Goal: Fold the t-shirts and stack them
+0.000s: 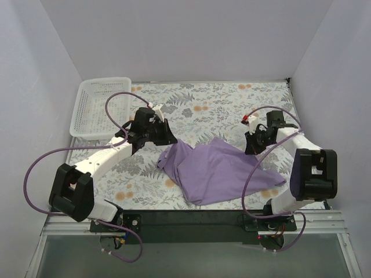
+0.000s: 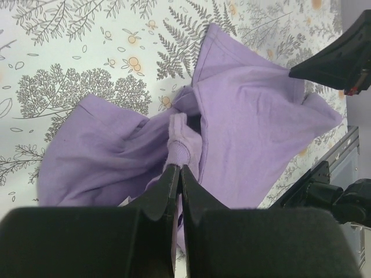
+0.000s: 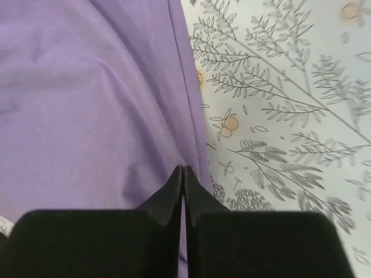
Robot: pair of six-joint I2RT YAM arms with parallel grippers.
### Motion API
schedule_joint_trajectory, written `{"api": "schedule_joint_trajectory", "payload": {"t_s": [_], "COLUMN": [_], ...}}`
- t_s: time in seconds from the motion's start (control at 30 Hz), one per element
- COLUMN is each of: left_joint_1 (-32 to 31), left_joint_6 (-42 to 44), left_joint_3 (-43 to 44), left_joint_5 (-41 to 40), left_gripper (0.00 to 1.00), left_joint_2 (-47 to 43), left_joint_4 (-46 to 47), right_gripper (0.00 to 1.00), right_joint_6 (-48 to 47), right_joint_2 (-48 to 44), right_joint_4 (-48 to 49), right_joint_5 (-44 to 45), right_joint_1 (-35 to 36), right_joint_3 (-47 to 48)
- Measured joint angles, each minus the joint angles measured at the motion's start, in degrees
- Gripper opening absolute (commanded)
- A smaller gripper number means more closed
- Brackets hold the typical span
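Observation:
The lavender t-shirt [image 1: 215, 169] lies crumpled and partly spread on the floral table cover. My left gripper [image 1: 170, 139] is at the shirt's upper left corner. In the left wrist view its jaws [image 2: 180, 169] are shut on a bunched fold of the t-shirt [image 2: 249, 127]. My right gripper [image 1: 253, 149] is at the shirt's right edge. In the right wrist view its jaws [image 3: 184, 169] are shut on the t-shirt [image 3: 87, 87] beside its hem, and the cloth pulls up to the tips. The neck label is hidden.
A white mesh basket [image 1: 97, 107] stands at the back left, behind the left arm. The floral cover [image 1: 214, 107] shows behind the shirt. White walls close in three sides. The black base rail [image 1: 191, 219] runs along the near edge.

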Motion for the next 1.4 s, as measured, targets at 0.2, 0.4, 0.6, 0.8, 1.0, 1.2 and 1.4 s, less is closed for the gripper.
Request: {"api": "schedule_joint_trajectory", "payload": {"t_s": [0.2, 0.4, 0.6, 0.8, 1.0, 1.2, 1.4], "left_joint_1": [0.48, 2.54, 4.42, 4.39, 4.44, 4.46, 4.37], "left_joint_6": [0.09, 1.03, 3.37, 6.67, 4.26, -6.23, -12.92], "left_joint_3": [3.39, 18.1, 43.17, 40.5, 11.43, -15.43, -26.58], "left_joint_5": [-3.43, -10.16, -13.09, -16.04, -16.72, -3.89, 9.51], "left_gripper": [0.0, 0.0, 0.0, 0.0, 0.0, 0.0, 0.34], "left_joint_2": [-5.03, -7.58, -2.29, -10.97, -29.73, -33.14, -31.3], "left_joint_4": [-1.88, -2.36, -1.33, 1.22, -0.5, -6.23, -12.79], "right_gripper": [0.01, 0.01, 0.01, 0.01, 0.01, 0.01, 0.39], "right_joint_6": [-0.87, -0.83, 1.53, -1.31, -8.9, -16.41, -19.23], "right_joint_2": [-13.64, -18.36, -13.27, -25.81, -44.87, -49.68, -49.48], "right_joint_4": [-7.19, -9.6, -8.72, -4.85, -0.85, -0.63, -4.2], "right_joint_5": [-0.57, 1.42, 3.61, 8.0, 16.65, 23.3, 26.14], "right_joint_1": [0.04, 0.09, 0.0, -0.74, -1.81, -3.41, -3.54], "right_joint_3": [10.45, 34.29, 53.79, 39.04, 6.32, -22.32, -28.65]}}
